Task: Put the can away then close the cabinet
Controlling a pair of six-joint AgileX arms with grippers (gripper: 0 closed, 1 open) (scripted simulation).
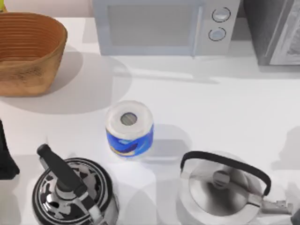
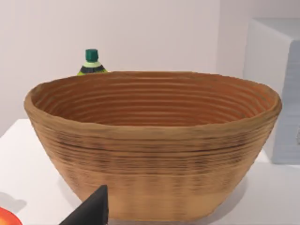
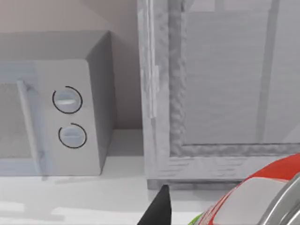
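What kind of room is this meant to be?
Most likely a rendered kitchen counter: a microwave stands at the back of a white table, two kettles, one patterned and one steel, stand at the front, and a woven basket sits at the left.

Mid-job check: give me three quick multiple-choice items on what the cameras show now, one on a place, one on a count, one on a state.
1. The paper roll stands:
A. inside the basket
B. on the table between the two kettles and the microwave
C. on top of the microwave

2. Dials on the microwave:
A. one
B. two
C. four

3. The basket is:
A. empty
B. full of cans
C. tipped over

Answers: 1 B, the top view shows it upright mid-table. 2 B, two round dials are stacked on its front. 3 A, the left wrist view shows a bare interior.
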